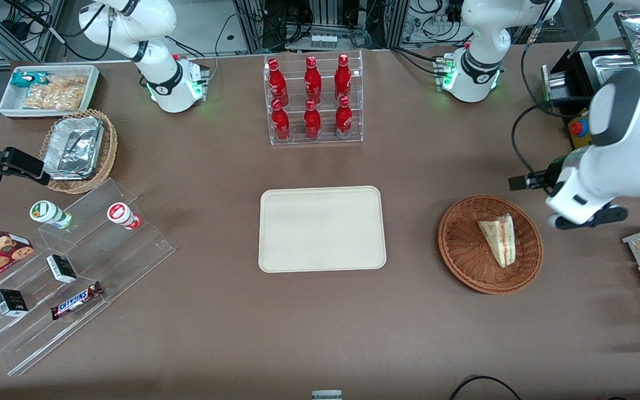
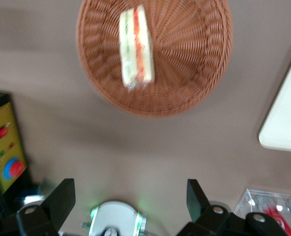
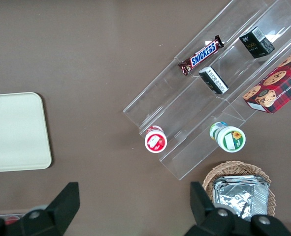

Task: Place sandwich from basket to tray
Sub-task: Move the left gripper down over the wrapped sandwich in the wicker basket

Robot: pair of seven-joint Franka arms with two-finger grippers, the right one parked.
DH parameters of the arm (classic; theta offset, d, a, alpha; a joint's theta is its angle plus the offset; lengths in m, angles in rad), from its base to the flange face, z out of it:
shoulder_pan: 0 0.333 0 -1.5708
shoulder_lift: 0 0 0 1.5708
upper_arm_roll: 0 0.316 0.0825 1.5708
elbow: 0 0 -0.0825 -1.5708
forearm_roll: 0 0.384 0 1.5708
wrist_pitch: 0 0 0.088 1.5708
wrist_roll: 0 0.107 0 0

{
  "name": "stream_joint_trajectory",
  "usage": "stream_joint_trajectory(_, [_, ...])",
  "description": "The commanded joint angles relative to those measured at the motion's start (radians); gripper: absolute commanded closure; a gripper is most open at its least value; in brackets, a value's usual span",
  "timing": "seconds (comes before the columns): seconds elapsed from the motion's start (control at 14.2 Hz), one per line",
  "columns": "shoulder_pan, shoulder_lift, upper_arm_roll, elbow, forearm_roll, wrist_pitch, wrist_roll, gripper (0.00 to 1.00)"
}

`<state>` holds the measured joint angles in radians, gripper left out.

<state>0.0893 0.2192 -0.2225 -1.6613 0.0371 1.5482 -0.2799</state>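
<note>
Sandwich [image 1: 499, 240] sat in basket [image 1: 467, 250] at right of front frame, untouched. Tray [image 1: 321, 229] at centre was bare. Gripper [image 2: 130, 201] hovered above surface near basket, fingers wide apart, holding nothing. Grasp and transfer all remained.

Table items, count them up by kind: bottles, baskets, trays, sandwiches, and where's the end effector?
Red bottles: 6
Baskets: 2, the reddish-brown basket and the tan basket
Tray: 1
Sandwich: 1, in the reddish-brown basket
Total: 10
End effector: open, above the table, farther from the front camera than the sandwich's basket.
</note>
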Motion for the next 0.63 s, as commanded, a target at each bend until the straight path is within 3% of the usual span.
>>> stream_joint_trajectory(0.0, [0.001,-0.047,-0.003,-0.194,0.012,0.198,-0.012,0.0])
stream_joint_trajectory(0.35, [0.009,-0.014,-0.001,-0.342,0.012,0.452,-0.03,0.0])
stream_joint_trajectory(0.56, [0.021,0.025,0.014,-0.357,0.01,0.51,-0.036,0.0])
